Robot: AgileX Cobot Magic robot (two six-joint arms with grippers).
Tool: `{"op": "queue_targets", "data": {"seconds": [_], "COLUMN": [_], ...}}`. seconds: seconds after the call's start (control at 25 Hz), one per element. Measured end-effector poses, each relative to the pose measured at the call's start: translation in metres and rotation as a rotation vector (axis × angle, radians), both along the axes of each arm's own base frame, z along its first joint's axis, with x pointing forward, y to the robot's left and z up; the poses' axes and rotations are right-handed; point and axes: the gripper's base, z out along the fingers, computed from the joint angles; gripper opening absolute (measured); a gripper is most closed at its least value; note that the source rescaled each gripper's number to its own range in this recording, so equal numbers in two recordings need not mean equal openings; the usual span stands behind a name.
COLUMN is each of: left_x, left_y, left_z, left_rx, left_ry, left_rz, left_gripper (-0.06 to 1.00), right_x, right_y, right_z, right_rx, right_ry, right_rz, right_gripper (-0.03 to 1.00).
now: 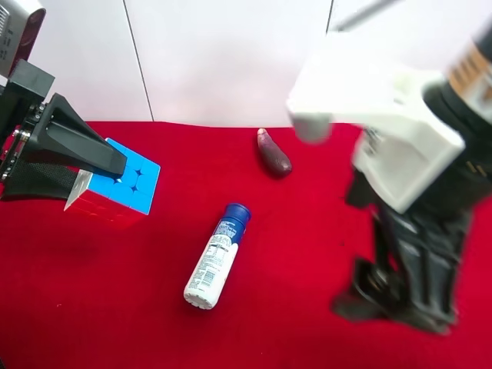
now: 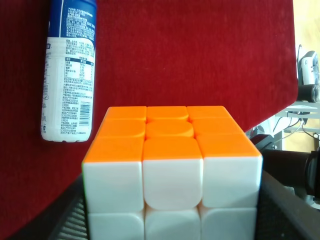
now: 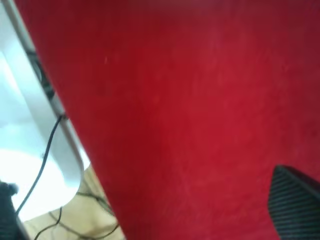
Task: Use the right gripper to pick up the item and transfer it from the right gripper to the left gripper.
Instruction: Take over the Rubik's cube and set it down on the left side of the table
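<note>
At the left of the red cloth-covered table [image 1: 254,323], the left gripper [image 1: 96,181] is clamped on the plastic puzzle cube of three-by-three coloured tiles [image 1: 134,184], a black ribbed finger [image 2: 287,210] pressed against each of two opposite sides. The cube shows a blue face upward in the exterior high view, and orange and white faces with rounded tiles toward the left wrist camera. Its underside clears the cloth.

Just right of the cube and nearer, a white cylindrical plastic bottle with a blue cap and a printed label [image 1: 217,255] lies on its side, cap pointing to the far side.

Farther back, near the cloth's far edge, a dark maroon oblong lump [image 1: 273,154] lies well apart from the bottle.

At the right, the right gripper [image 1: 400,296] hangs high over bare cloth; only one finger shows in its wrist view, but the gripper is fully open.
</note>
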Motion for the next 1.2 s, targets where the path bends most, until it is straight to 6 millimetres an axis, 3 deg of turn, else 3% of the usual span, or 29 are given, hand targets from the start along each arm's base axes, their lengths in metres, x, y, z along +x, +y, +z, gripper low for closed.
{"op": "queue_targets", "data": {"seconds": [0.2,0.48,0.84,1.2], "left_x": [0.000,0.000,0.000,0.000], "left_y": [0.000,0.000,0.000,0.000], "left_z": [0.000,0.000,0.000,0.000], "left_rx": [0.001,0.003,0.004,0.004], "left_ry": [0.000,-0.006,-0.007,-0.008], "left_rz": [0.000,-0.005,-0.007,-0.007], "left_gripper": [0.03,0.03,0.03,0.03], "right_x": [-0.023,-0.050,-0.084,-0.099], "right_y": [-0.034,-0.074,-0.125,-0.148], "right_z": [-0.015,-0.018,-0.045,-0.043], "right_rx": [0.003,0.169,0.374,0.577], "right_ry": [0.018,-0.049,-0.103,-0.189], "right_rz": [-0.060,-0.147,-0.252,-0.273], "right_gripper": [1.00,1.00,1.00,1.00]}}
